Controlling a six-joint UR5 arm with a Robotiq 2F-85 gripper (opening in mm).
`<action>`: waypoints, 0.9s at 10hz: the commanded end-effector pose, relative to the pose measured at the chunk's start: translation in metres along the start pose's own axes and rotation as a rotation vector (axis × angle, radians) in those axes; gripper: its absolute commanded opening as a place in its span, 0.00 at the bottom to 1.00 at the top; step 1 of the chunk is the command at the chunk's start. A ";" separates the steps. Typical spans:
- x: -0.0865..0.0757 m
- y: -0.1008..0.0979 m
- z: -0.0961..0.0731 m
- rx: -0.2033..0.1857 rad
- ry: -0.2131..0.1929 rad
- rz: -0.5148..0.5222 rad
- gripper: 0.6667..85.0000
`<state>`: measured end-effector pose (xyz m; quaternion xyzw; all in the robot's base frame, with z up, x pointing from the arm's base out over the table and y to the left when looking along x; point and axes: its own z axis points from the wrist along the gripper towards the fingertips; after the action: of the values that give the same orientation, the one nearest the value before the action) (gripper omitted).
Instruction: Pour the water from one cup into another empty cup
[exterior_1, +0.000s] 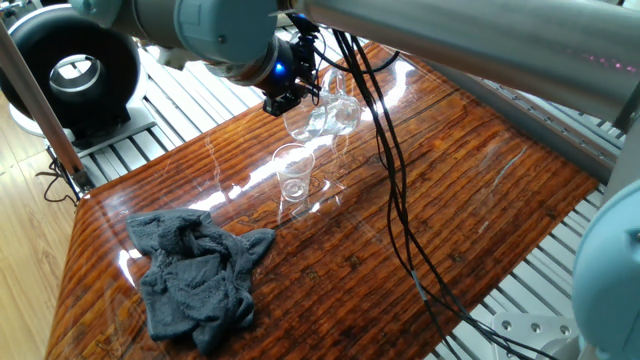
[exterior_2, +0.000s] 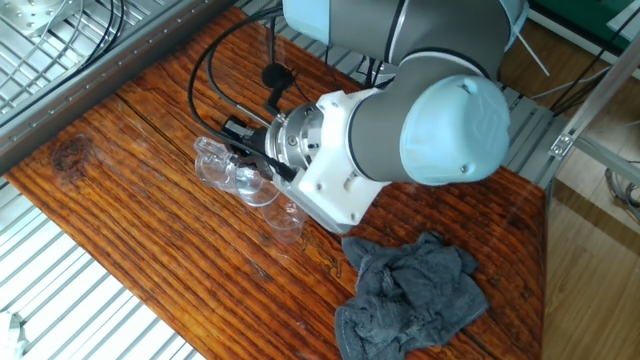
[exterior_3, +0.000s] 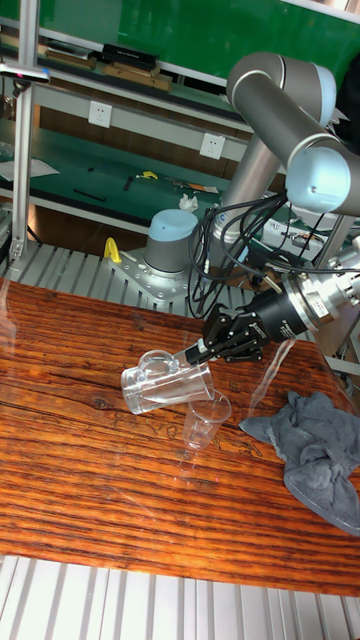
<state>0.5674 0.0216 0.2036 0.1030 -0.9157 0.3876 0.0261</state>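
My gripper (exterior_3: 197, 353) is shut on the larger clear tumbler (exterior_3: 165, 385), which it holds tipped almost on its side above the table. In the tall fixed view the tumbler's mouth faces right, over the smaller clear cup (exterior_3: 207, 420). That smaller cup (exterior_1: 294, 172) stands upright on the wooden table (exterior_1: 480, 190), just in front of the tilted tumbler (exterior_1: 322, 117). From the other side, the tumbler (exterior_2: 228, 172) lies left of the small cup (exterior_2: 287, 216), whose far side the wrist partly covers. I cannot make out the water through the clear walls.
A crumpled grey cloth (exterior_1: 195, 275) lies on the table near the small cup, also visible as the cloth (exterior_2: 415, 290). Black cables (exterior_1: 400, 200) hang from the arm across the table. A black round duct (exterior_1: 70, 70) stands off the table's left corner.
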 end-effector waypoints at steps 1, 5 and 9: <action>0.001 0.005 -0.001 0.000 0.007 0.002 0.00; 0.003 0.001 0.001 0.028 0.014 -0.003 0.00; 0.004 0.003 0.001 0.038 0.012 0.000 0.00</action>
<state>0.5650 0.0206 0.2035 0.1025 -0.9070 0.4075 0.0284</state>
